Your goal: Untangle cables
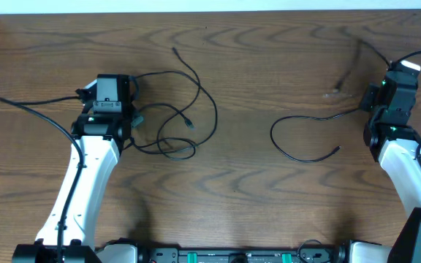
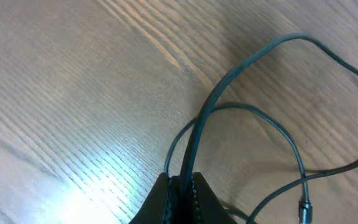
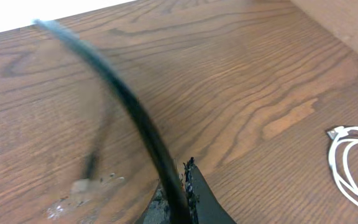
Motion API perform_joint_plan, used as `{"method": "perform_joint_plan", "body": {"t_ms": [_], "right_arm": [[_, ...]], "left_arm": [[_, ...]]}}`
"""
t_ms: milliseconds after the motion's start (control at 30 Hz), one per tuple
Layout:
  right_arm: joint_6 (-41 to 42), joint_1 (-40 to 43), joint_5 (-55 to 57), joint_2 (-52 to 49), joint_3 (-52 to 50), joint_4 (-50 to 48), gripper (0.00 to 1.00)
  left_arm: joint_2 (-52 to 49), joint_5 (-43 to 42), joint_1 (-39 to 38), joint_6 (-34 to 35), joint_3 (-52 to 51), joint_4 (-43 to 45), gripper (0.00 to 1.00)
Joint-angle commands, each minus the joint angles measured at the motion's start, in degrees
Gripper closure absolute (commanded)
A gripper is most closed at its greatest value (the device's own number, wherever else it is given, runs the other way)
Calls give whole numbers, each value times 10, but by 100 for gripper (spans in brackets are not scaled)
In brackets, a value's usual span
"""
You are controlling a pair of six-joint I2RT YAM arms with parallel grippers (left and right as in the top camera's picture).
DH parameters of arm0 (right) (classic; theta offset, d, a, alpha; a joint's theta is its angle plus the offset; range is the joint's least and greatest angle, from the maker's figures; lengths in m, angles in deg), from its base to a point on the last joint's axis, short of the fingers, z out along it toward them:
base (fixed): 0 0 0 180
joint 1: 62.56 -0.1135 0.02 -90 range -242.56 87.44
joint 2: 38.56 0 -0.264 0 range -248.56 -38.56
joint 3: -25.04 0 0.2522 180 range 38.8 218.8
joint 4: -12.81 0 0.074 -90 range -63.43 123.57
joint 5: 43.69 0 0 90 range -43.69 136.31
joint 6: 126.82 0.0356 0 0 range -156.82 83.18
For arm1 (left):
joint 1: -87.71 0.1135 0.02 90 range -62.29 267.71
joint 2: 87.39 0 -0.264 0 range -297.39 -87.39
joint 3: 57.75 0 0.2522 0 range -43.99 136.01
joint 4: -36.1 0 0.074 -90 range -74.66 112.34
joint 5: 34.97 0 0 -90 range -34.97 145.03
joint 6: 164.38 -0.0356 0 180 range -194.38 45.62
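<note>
You are getting open worktop [image 1: 243, 183] down the middle, with room for a gripper to pass. On the left, the black cable loops [image 1: 188, 122] are sprawling across the approach. On the right, a single black cable [image 1: 298, 158] is curving over the wood.

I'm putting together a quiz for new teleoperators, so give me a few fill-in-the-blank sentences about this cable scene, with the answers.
1. The left gripper is ___ on thin black cables.
2. The right gripper pinches a cable coloured ___.
3. In the right wrist view, the coiled cable at the right edge is coloured ___.
4. The table has a ___ grain surface.
Missing words: shut; black; white; wood.
</note>
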Motion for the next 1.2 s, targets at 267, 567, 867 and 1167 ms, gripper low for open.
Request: {"method": "perform_joint_plan", "body": {"t_ms": [267,567,867,1167], "right_arm": [[11,-2,-203,0,15,48,99],[-17,-2,-325,4,15,155,99],[-128,-2,-262,5,15,-127,99],[-422,27,-38,-50,42,-374,99]], "left_arm": [[-16,-114,1,3,9,-5,93],[-49,-114,1,3,9,-5,93],[-55,-114,1,3,9,-6,93],[-55,-114,1,3,9,-7,92]]}}
